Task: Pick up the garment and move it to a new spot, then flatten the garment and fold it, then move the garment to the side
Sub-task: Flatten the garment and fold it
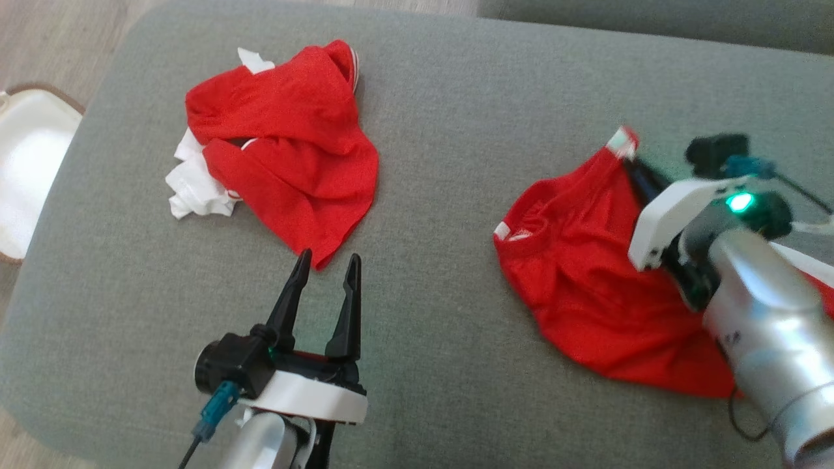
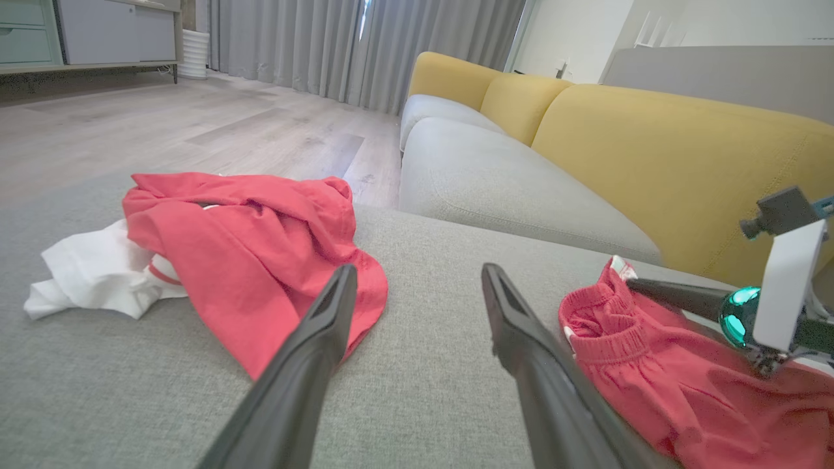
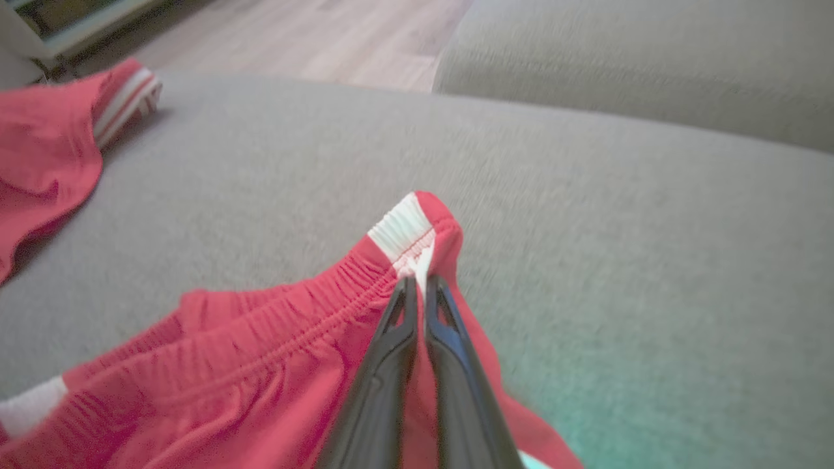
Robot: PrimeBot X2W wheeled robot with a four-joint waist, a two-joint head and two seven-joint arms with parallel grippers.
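The garment (image 1: 586,280) is a pair of red shorts with a gathered waistband and white side trim, crumpled on the right of the grey cushion (image 1: 456,98). My right gripper (image 1: 631,159) is shut on the waistband's far corner, beside the white trim. In the right wrist view the two fingers (image 3: 420,283) press together on that corner of the shorts (image 3: 260,365). My left gripper (image 1: 329,260) stands open and holds nothing, low over the bare cushion between the two piles. The left wrist view has the shorts (image 2: 651,365) at right and the left gripper (image 2: 417,273) open.
A second red garment with white fabric (image 1: 293,143) lies bunched at the cushion's far left, its hem just beyond my left fingertips. A white basket (image 1: 26,163) sits off the left edge. A grey and yellow sofa (image 2: 651,143) lies beyond the cushion.
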